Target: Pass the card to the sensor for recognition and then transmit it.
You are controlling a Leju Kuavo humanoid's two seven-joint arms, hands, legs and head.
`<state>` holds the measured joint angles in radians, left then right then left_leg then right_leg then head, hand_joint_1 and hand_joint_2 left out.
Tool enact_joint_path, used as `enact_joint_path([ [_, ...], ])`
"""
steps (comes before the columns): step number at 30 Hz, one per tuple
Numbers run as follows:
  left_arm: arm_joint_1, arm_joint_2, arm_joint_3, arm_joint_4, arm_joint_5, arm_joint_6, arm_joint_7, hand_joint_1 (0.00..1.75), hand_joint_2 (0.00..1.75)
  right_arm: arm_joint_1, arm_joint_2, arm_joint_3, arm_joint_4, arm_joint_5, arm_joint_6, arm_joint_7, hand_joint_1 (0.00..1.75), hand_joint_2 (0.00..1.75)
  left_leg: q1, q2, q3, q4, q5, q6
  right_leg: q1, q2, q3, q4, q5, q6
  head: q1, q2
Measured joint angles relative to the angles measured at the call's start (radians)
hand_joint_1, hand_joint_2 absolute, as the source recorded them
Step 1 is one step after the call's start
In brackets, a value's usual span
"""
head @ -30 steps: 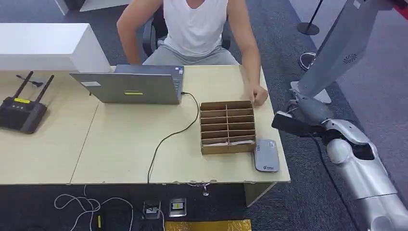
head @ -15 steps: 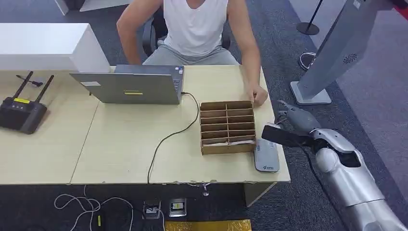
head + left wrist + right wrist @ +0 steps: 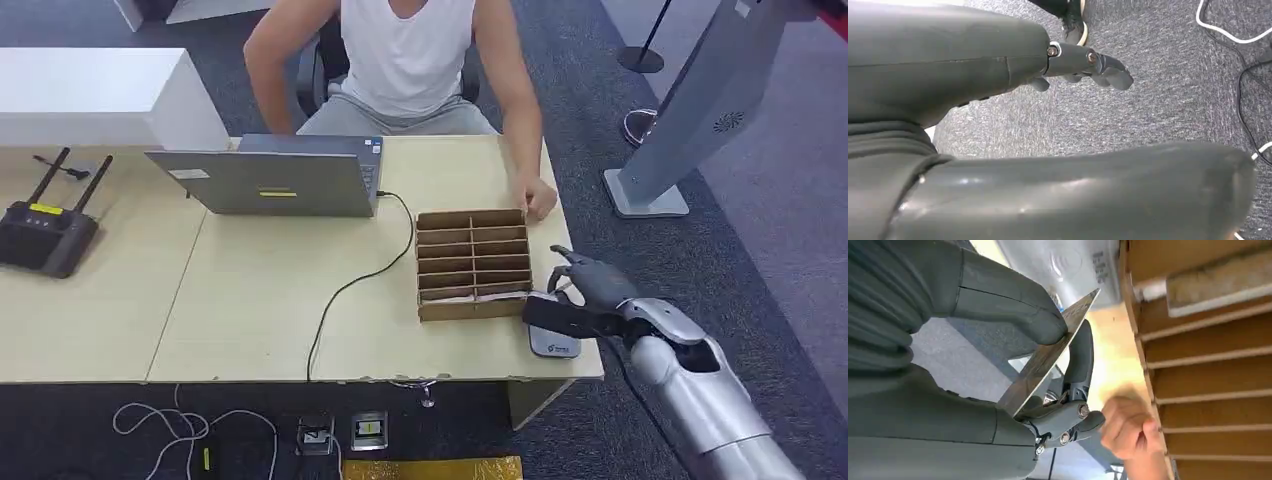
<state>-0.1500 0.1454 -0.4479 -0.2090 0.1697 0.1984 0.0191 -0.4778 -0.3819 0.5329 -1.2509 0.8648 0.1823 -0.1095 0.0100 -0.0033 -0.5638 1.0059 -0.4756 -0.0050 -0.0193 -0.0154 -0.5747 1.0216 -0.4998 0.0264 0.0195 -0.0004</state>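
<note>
My right hand [image 3: 590, 285] holds a dark card [image 3: 556, 317] tilted steeply just above the grey card sensor [image 3: 553, 345] at the table's front right corner. In the right wrist view the card [image 3: 1048, 357] is pinched between the thumb [image 3: 1013, 307] and the darker fingers [image 3: 1079, 365], with the sensor [image 3: 1068, 267] behind its tip. My left hand [image 3: 1088, 67] hangs over the carpet with nothing in it, its fingers open.
A brown slotted cardboard box [image 3: 472, 263] stands just left of the sensor. A person sits behind the table, one hand [image 3: 538, 197] resting by the box's far corner. A laptop [image 3: 272, 178] with a black cable and a black router [image 3: 42, 230] lie further left.
My right arm has swung down and leftward from beside the table, bringing the card from off the edge to just over the sensor.
</note>
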Motion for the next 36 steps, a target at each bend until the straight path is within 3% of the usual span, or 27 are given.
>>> enact_joint_path([
  [13,0.000,0.000,0.000,0.000,0.007,0.005,0.000,0.00,0.00,0.061,0.003,0.006,-0.025,0.012,0.015,0.035,1.75,1.75,0.000,0.001,0.002,0.000,0.000,-0.001,0.000,0.001,0.001,0.000,0.000,0.000,0.000,0.000],
  [36,0.004,-0.005,0.000,0.000,0.018,0.018,-0.002,0.00,0.00,0.099,0.005,0.006,-0.056,0.007,-0.002,0.040,1.75,1.75,0.002,0.005,0.004,0.000,-0.001,-0.001,0.002,0.007,0.002,0.000,0.001,-0.001,0.000,0.000],
])
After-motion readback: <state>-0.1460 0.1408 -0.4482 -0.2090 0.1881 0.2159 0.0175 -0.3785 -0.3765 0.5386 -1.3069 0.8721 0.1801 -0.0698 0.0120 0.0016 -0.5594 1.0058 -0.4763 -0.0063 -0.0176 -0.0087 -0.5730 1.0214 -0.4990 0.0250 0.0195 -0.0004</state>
